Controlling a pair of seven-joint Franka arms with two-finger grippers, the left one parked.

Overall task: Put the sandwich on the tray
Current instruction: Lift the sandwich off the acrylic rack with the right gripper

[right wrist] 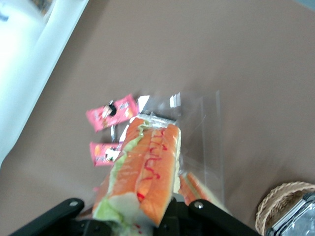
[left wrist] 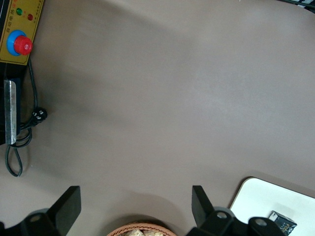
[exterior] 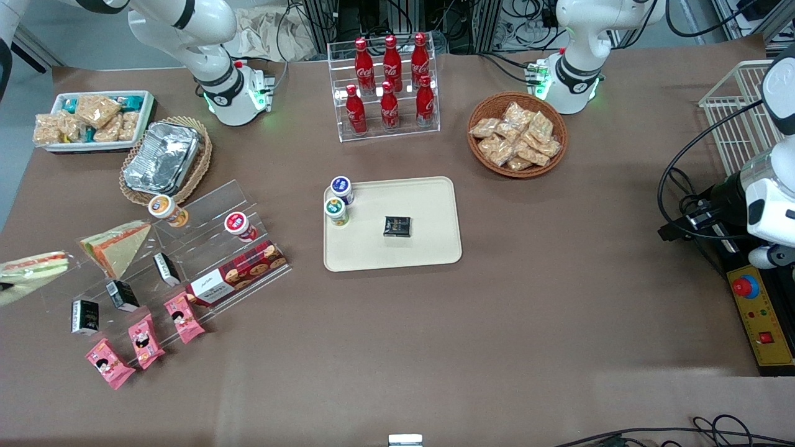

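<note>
The sandwich (exterior: 32, 268) is a clear-wrapped wedge with red-pink and green filling, at the working arm's end of the table, at the picture's edge. In the right wrist view my gripper (right wrist: 138, 219) is shut on the sandwich (right wrist: 147, 162) and holds it above the table. In the front view the gripper is almost wholly out of frame. The cream-beige tray (exterior: 428, 245) lies mid-table and holds two small cups (exterior: 338, 202) and a black packet (exterior: 397, 226). A tray corner (left wrist: 258, 196) shows in the left wrist view.
A similar wedge with an orange-green edge (exterior: 118, 245) rests on a clear acrylic stand (exterior: 205, 248) with pink packets (exterior: 146, 340), black packets and a biscuit box. A foil pan (exterior: 163, 156), snack bin (exterior: 93, 118), cola rack (exterior: 388, 87) and snack basket (exterior: 517, 133) stand farther from the camera.
</note>
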